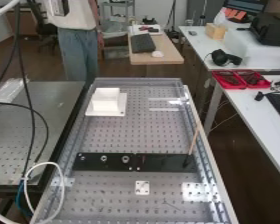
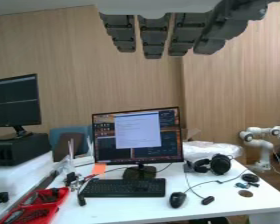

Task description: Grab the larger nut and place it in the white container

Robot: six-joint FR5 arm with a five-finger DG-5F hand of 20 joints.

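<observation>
Just beside the larger nut (image 1: 104, 158), the smaller nut (image 1: 82, 158) and bearing (image 1: 125, 159).

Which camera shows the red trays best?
The high view: both red trays lie fully inside the picture, side by side, dark things in them. The wrist view shows them too, but cut off by its edge.

In the upper left corner of the high view, we saw a thin, curving white cable, with slim black cables (image 1: 17, 30) down the left of the frame. In the wrist view, we saw the dark grey, segmented robot hand (image 2: 154, 35), its blocky fingers (image 2: 119, 32) crossed by thin seams and narrowing to blunt tips, and a plain pale grey base (image 2: 157, 6).
</observation>
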